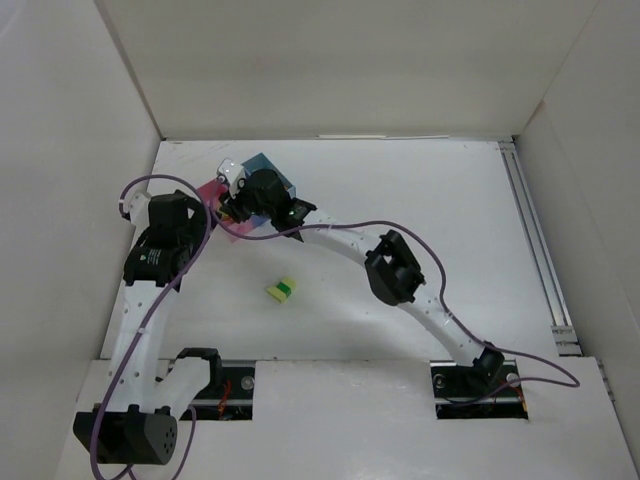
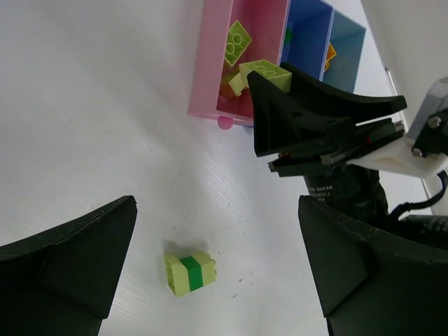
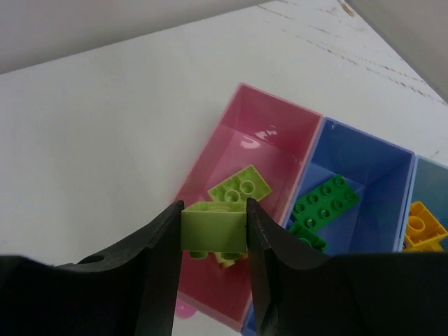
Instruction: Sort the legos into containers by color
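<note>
**White links, black joints**

Built as slim white links, left arm (image 1: 135,340) and right arm (image 1: 435,315) alike, with bulky black joint housings (image 1: 392,268). Strung with purple cables (image 1: 350,225). Tipped with matte black wedge fingers (image 3: 157,273). Fastened with silver screws (image 2: 429,121) on a white bracket (image 2: 392,150).

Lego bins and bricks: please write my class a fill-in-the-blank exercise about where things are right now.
1. The right gripper holds a brick coloured ___ green.
2. It hangs over a bin whose colour is ___.
3. The dark green bricks lie in the neighbouring bin, coloured ___.
4. The striped brick lies on the ___.
Missing words: lime; pink; blue; table.
</note>
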